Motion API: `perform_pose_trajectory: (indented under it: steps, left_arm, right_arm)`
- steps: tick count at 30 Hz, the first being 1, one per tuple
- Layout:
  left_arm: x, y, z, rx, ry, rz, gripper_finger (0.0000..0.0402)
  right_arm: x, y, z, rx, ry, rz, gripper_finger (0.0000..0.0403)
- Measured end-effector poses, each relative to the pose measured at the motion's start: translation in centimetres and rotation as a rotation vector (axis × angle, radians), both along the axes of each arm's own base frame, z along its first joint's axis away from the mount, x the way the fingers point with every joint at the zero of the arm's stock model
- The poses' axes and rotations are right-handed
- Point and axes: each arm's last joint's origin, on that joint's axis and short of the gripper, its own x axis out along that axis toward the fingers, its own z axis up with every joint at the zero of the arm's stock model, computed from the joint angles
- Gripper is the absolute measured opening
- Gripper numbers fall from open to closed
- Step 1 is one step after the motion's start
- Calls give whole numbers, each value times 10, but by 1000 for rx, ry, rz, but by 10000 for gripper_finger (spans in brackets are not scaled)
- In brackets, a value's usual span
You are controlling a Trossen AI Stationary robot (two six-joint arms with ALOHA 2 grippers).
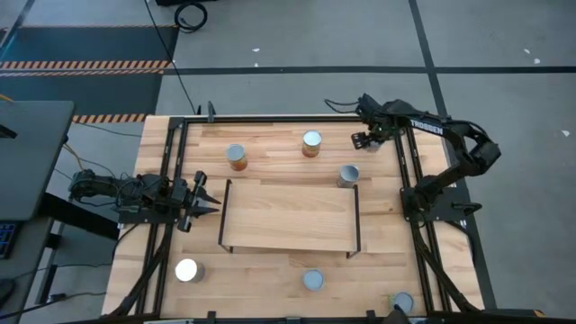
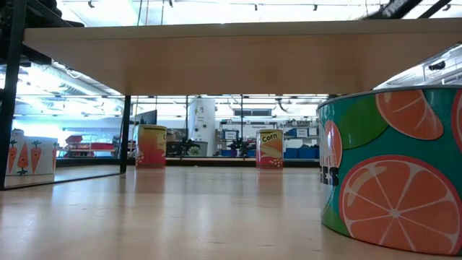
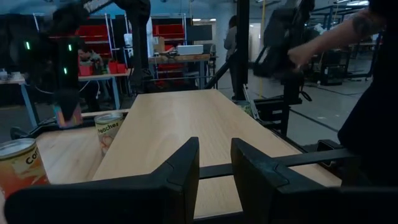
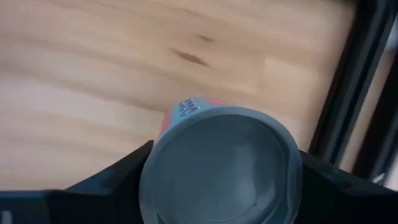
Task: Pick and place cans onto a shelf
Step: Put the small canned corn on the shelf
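High view puts the shelf [image 1: 290,218] in the middle of the worktop [image 1: 261,274], and its light-wood top is bare: no can stands on it, so by my reading nothing has been placed yet. Six cans show standing loose on the worktop around it. Three are toward the far edge: an orange-sided can [image 1: 236,155], a second can [image 1: 311,142] and a grey-lidded can [image 1: 348,175] just beside the shelf's far right corner. Three more are along the near edge: a bright-lidded can [image 1: 186,270] toward the left, a middle can [image 1: 312,280] and a corner can [image 1: 402,302] at the near right corner. A seventh can [image 4: 217,165] shows only in the right wrist view, held between that arm's fingers. An eighth I cannot find. The right gripper [image 1: 364,138] is over the far right corner of the worktop. Its jaws are spread wide to either side of that seventh can, close against its wall, and I judge the hold already made. The left gripper [image 1: 209,202] is raised at the shelf's left short end, pointing along the board. Its jaws are only narrowly parted and have nothing between them. So the first pick looks to be in hand, with every placement left to do.
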Motion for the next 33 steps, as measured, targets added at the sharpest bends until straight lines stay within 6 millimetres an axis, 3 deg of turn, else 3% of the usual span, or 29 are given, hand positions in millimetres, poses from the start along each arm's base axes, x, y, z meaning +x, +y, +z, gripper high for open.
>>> perform_pose_trajectory:
  steps: [7, 10, 14, 19, 22, 33]
  left_arm:
    - [0, 0, 0, 0, 0, 0, 98]
    - [0, 0, 0, 0, 0, 0, 98]
    - [0, 0, 0, 0, 0, 0, 98]
    - [0, 0, 0, 0, -3, 0, 98]
    - [0, 0, 0, 0, -3, 0, 98]
    - [0, 0, 1, -2, -11, 0, 98]
  right_arm:
    - [57, 39, 78, -79, -44, 385, 290]
    - [78, 72, 106, -108, -113, 515, 290]
    - [94, 124, 128, -84, -187, 700, 290]
    - [100, 181, 126, -45, -181, 906, 290]
    - [99, 204, 117, -25, -151, 958, 290]
    - [116, 231, 89, -24, 13, 1085, 303]
